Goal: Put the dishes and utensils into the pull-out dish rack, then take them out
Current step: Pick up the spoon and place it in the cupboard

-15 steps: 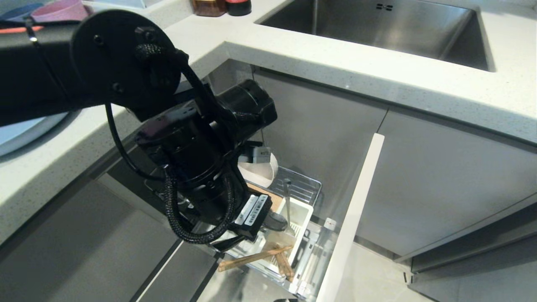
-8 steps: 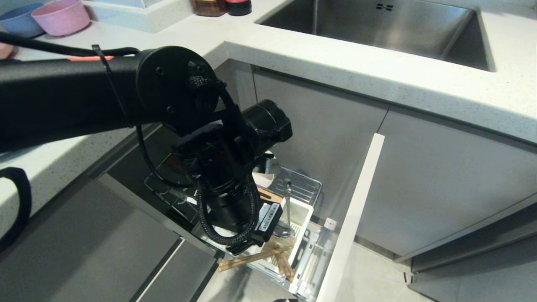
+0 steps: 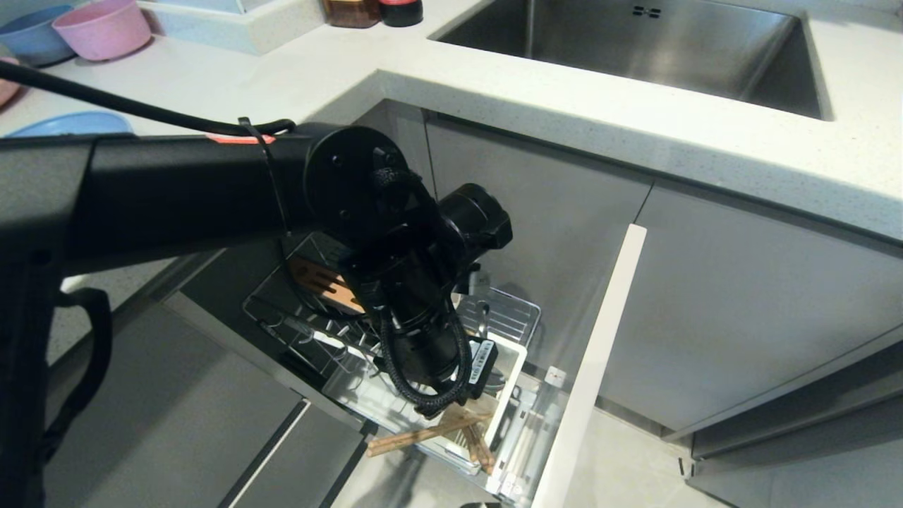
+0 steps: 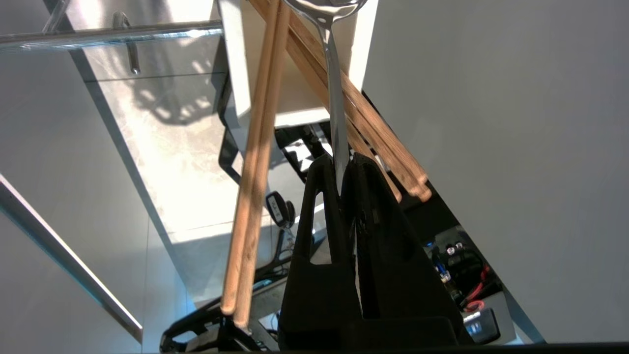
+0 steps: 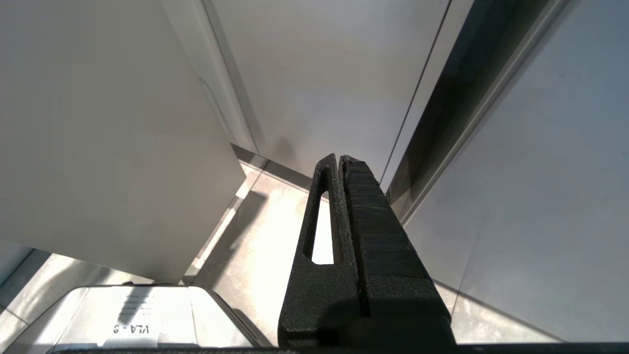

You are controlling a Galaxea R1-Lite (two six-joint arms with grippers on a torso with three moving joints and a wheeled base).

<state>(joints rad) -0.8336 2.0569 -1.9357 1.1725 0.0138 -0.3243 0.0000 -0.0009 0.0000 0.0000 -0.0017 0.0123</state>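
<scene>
black left gripper [image 4: 344, 164] clamped on long-handled silver metal spoon [image 4: 334, 98], light wooden chopsticks [image 4: 255, 147] leaned in white plastic caddy [image 3: 513, 367], right gripper [image 5: 340, 162] pressed together

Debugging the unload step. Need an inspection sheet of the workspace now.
Surface: white counter, steel sink set in it.
Job's things: dish rack pulled out; chopsticks and spoon in white caddy; blue plate on counter.
Clutter: pink bowl, blue bowl at counter's back.
Grippers: left pincer shut on spoon handle; right pincer shut, empty, near floor.
Cables: black cable looped at left wrist.
Surroundings: grey cabinet fronts.
</scene>
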